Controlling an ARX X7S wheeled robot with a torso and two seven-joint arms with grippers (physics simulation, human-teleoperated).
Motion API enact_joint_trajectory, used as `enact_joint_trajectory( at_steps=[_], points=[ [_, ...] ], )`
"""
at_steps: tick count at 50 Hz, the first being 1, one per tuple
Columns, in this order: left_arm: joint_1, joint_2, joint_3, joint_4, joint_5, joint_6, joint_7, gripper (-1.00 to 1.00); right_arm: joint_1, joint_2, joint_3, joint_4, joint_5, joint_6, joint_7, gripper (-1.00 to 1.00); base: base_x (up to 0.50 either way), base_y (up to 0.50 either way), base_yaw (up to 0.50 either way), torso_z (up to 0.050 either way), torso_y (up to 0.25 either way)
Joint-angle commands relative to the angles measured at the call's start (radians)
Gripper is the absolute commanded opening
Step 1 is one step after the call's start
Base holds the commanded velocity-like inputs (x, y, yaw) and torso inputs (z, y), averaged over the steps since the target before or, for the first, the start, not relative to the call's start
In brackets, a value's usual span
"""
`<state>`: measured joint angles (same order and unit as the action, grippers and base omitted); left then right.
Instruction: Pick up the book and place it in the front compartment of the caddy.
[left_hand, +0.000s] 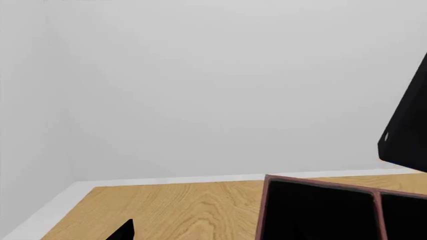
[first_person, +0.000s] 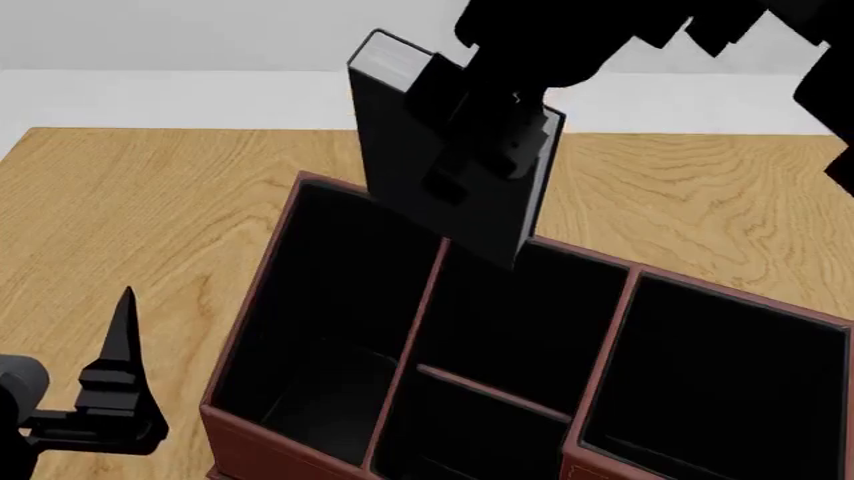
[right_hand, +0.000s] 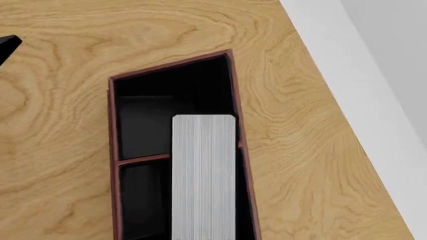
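My right gripper (first_person: 481, 150) is shut on the book (first_person: 447, 160), a black-covered book held tilted above the back of the red-brown caddy (first_person: 254, 350). The book's lower corner hangs over the rim of the front compartment (first_person: 534, 330), the larger cell behind the short cross divider, and is outside it. In the right wrist view the book's pale page edge (right_hand: 203, 175) runs over the caddy (right_hand: 112, 125); the fingers are hidden there. My left gripper (first_person: 120, 395) is open and empty, left of the caddy; one fingertip (left_hand: 123, 232) shows in the left wrist view.
The caddy's corner (left_hand: 267, 200) shows in the left wrist view, with part of the black book above it. The wooden table (first_person: 160, 220) ends at a white band and grey wall behind. The smaller cell (first_person: 454, 440) and two long cells flank the front compartment.
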<state>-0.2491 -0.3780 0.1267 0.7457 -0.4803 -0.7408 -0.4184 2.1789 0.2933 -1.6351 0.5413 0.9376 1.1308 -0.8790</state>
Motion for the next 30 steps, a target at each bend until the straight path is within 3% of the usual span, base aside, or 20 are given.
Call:
enact_joint_trajectory(
  at_steps=[1, 30],
  points=[
    [-0.002, -0.005, 0.002, -0.007, 0.001, 0.005, -0.002, 1.00, -0.022, -0.050, -0.043, 0.139, -0.095, -0.077, -0.092, -1.00, 0.00, 0.00, 0.00, 0.000, 0.000],
    [0.015, -0.017, -0.004, -0.008, -0.001, 0.017, -0.014, 1.00, -0.120, -0.033, -0.036, 0.139, -0.098, -0.091, -0.035, -1.00, 0.00, 0.00, 0.00, 0.001, 0.001]
  ],
)
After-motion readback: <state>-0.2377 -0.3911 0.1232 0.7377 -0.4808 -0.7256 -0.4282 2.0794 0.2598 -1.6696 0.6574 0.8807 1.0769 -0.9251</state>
